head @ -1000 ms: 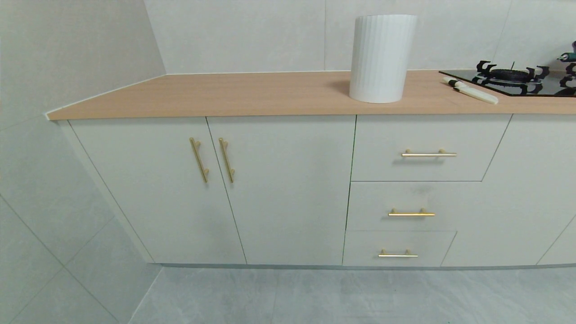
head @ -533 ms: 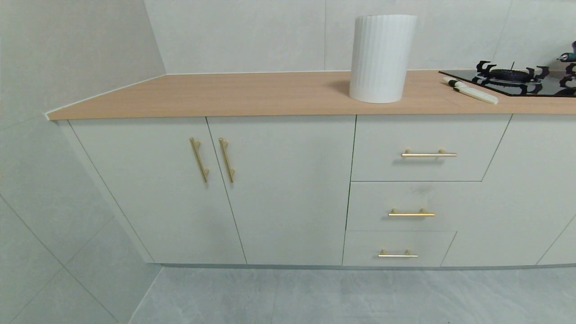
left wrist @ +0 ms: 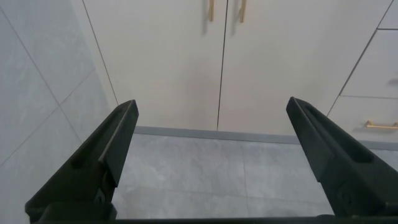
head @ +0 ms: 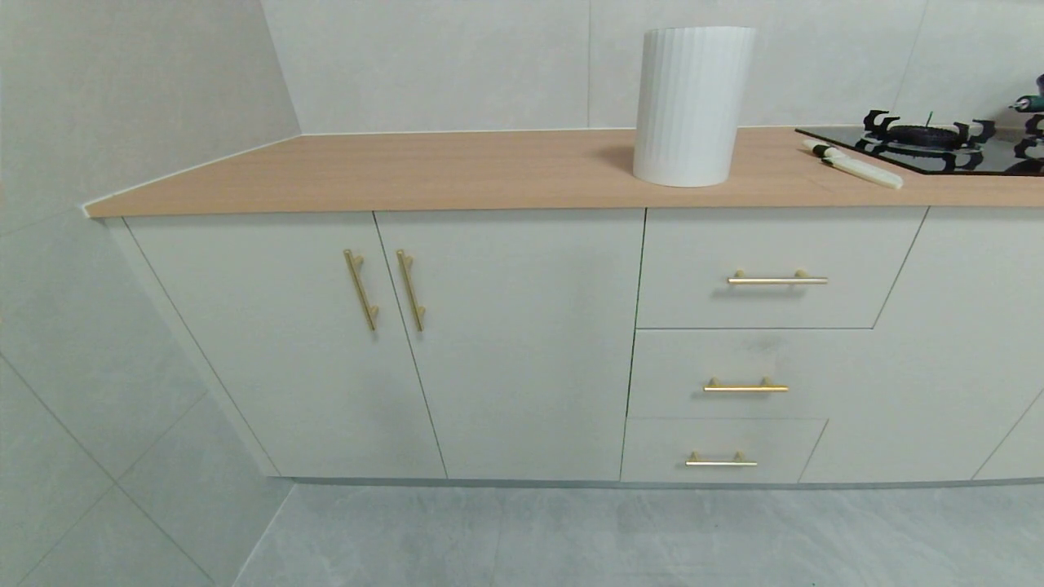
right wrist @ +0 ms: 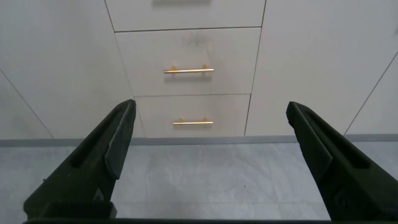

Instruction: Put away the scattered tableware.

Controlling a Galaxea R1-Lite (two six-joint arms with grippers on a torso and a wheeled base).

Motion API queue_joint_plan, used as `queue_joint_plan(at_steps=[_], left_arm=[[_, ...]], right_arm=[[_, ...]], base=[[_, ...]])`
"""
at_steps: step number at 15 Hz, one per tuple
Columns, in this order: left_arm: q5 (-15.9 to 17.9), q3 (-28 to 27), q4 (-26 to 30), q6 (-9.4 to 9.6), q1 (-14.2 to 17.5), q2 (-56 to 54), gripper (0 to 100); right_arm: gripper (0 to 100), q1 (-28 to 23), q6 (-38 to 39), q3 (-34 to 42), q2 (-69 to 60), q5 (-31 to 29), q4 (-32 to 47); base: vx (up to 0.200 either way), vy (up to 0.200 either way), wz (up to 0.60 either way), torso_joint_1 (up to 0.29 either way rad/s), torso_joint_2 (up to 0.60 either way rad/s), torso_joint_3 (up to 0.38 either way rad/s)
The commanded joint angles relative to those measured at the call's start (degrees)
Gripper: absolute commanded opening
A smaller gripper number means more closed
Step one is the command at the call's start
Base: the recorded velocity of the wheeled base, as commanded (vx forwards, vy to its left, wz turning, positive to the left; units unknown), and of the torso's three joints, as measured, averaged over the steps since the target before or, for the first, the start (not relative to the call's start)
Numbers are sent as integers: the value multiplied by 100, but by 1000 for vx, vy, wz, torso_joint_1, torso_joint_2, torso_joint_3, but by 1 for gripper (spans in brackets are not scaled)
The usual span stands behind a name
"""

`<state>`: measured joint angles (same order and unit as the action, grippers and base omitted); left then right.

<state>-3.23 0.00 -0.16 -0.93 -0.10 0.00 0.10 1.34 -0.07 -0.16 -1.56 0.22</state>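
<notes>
A tall white ribbed container point(head: 692, 104) stands on the wooden countertop point(head: 424, 171). To its right a cream-handled knife point(head: 855, 163) lies on the counter beside the black stove. My left gripper point(left wrist: 211, 118) hangs low and open, facing the cabinet doors point(left wrist: 221, 62) and the floor. My right gripper point(right wrist: 210, 121) is also low and open, facing the lower drawers point(right wrist: 189, 62). Nothing sits between either pair of fingers.
A black gas stove point(head: 930, 147) occupies the counter's far right. Below are two cabinet doors with gold handles point(head: 383, 289) and three drawers point(head: 767, 277). A tiled wall point(head: 98, 244) closes in on the left. Grey floor point(head: 571, 538) lies in front.
</notes>
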Motion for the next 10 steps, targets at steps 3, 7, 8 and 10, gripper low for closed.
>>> queue_joint_plan(at_steps=[3,7,8,10], left_arm=[[-2,0,-2,-4,1,0,100],[-2,0,-2,-4,1,0,100],[-2,0,-2,-4,1,0,100],[-2,0,-2,-4,1,0,100]], right_arm=[[100,-1,7,-1,16,-2,4],[100,8,7,-1,16,-2,4],[100,-1,7,-1,16,-2,4],[100,-1,7,-1,16,-2,4]], base=[[0,0,-400,2,2,2],[0,0,0,0,0,0],[0,0,0,0,0,0],[0,0,0,0,0,0]])
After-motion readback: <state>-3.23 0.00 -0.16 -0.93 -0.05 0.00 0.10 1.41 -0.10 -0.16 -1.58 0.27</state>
